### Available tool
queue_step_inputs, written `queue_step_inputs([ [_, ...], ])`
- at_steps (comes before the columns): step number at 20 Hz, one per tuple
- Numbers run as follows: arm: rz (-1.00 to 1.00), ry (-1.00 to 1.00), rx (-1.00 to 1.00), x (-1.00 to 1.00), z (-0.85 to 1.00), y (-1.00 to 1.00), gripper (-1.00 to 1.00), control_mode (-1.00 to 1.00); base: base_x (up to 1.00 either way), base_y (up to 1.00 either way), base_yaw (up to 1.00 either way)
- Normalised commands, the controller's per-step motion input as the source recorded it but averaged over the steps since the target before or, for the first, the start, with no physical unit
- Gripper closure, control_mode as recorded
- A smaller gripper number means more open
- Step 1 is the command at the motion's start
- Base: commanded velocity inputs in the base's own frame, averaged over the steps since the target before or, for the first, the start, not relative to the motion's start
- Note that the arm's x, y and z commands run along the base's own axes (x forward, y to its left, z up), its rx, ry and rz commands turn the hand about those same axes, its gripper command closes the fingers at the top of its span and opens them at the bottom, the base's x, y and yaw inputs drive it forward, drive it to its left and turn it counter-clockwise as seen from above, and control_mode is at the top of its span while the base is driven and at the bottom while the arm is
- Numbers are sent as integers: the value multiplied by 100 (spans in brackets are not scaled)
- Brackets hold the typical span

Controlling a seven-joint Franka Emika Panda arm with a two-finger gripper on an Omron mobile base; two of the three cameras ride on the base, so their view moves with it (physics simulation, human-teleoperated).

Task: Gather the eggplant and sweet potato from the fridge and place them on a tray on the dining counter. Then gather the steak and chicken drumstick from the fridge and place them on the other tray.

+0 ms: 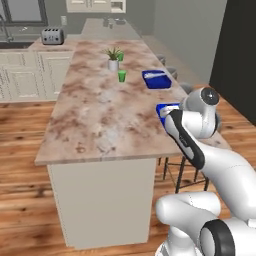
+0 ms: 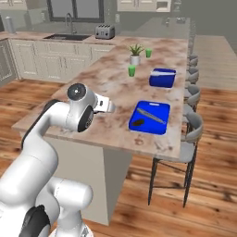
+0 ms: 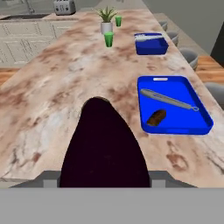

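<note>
Chunky glossy white arm (image 1: 210, 165), rounded tube segments with dark grey bands at the joints, a round grey cap with a small pale centre on the wrist, fat bulbous white base.

Between my jaws sits a near-black, deep purple eggplant (image 3: 105, 144). The tabletop (image 3: 57, 92) under it is brown-and-cream marbled stone. The near tray (image 3: 175, 107) is bright blue, carrying a reddish-brown sweet potato (image 3: 156, 117) and a silver utensil (image 3: 168, 99). The far tray (image 3: 151, 43) is blue too. Two cups (image 3: 109, 39) are green, the plant pot (image 3: 106, 27) pale grey.
</note>
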Motion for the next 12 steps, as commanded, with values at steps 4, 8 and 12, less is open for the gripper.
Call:
queue_step_inputs([
  [4,0,0,0,0,0,0,100,100,0,-52,-3],
  [8,0,0,0,0,0,0,100,100,19,-50,-4],
  [12,0,0,0,0,0,0,100,100,18,-46,-3],
])
